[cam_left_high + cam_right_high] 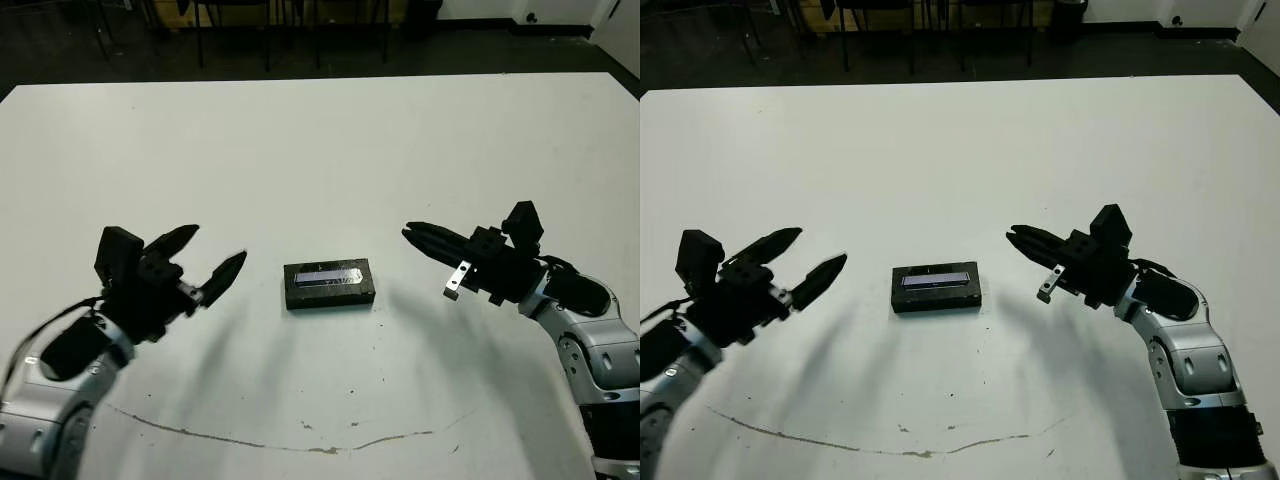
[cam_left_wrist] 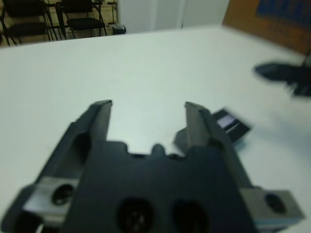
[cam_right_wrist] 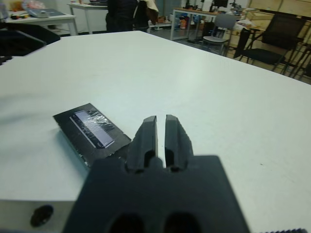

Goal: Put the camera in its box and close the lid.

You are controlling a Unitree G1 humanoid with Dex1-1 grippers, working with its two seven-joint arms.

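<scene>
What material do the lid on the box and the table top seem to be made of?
The lid looks like matte black card or plastic, possibly under clear film: its pale stripe shows crinkled glints. The table seems a smooth white laminate, with soft reflections and a thin dark scratch near the front edge.

Lid [image 1: 329,277] sitting on box [image 1: 330,295] mid-table [image 1: 320,150], left gripper [image 1: 212,258] hovering to its left, right gripper [image 1: 413,233] to its right
</scene>
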